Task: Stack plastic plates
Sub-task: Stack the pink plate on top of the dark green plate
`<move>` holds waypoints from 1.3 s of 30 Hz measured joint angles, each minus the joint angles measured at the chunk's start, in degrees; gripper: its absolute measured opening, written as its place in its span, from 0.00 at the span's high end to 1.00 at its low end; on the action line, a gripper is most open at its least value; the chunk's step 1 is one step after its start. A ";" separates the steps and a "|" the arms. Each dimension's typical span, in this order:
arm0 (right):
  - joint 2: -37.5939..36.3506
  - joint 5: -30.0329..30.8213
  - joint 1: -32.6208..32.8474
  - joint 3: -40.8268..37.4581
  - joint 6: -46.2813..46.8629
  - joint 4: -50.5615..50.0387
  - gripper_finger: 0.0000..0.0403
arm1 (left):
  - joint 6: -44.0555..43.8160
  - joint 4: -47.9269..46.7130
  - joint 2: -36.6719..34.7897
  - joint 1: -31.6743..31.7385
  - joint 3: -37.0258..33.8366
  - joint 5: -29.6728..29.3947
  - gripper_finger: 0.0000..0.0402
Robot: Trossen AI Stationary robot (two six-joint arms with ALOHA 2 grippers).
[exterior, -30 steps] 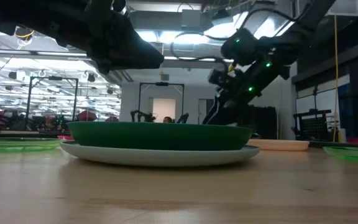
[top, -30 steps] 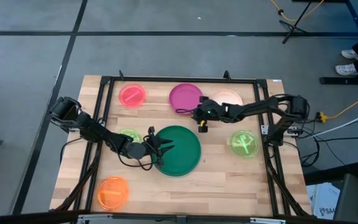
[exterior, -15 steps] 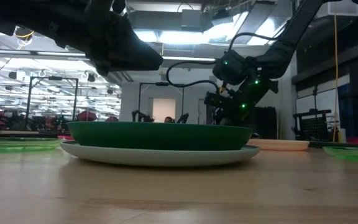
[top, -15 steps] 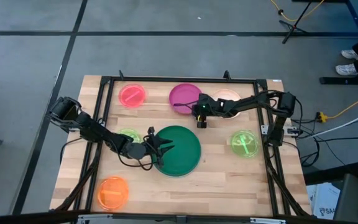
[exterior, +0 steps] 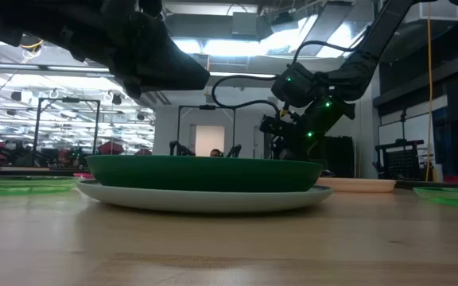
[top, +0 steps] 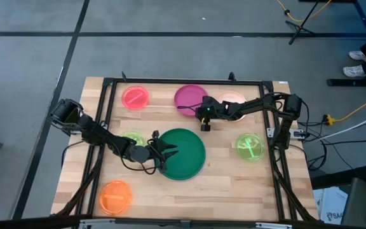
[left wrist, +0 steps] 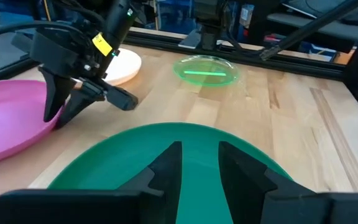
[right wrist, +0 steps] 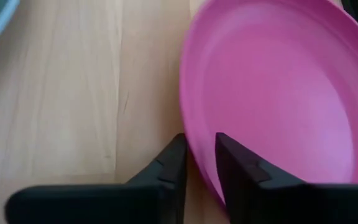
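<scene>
Magenta plate [right wrist: 272, 93] — rim between right gripper [right wrist: 199, 163] fingers.

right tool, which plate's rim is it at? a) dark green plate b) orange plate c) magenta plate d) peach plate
c: the right tool has its fingers astride the rim of the magenta plate; the high view also places it at that plate's edge, apart from the dark green plate.

magenta plate [top: 190, 98], dark green plate [top: 183, 153] — orange plate [top: 115, 196]
</scene>
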 joint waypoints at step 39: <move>-9.61 -0.02 9.00 -0.11 -6.42 -0.59 1.00 | 0.59 -0.01 -0.01 -0.16 0.00 0.57 0.75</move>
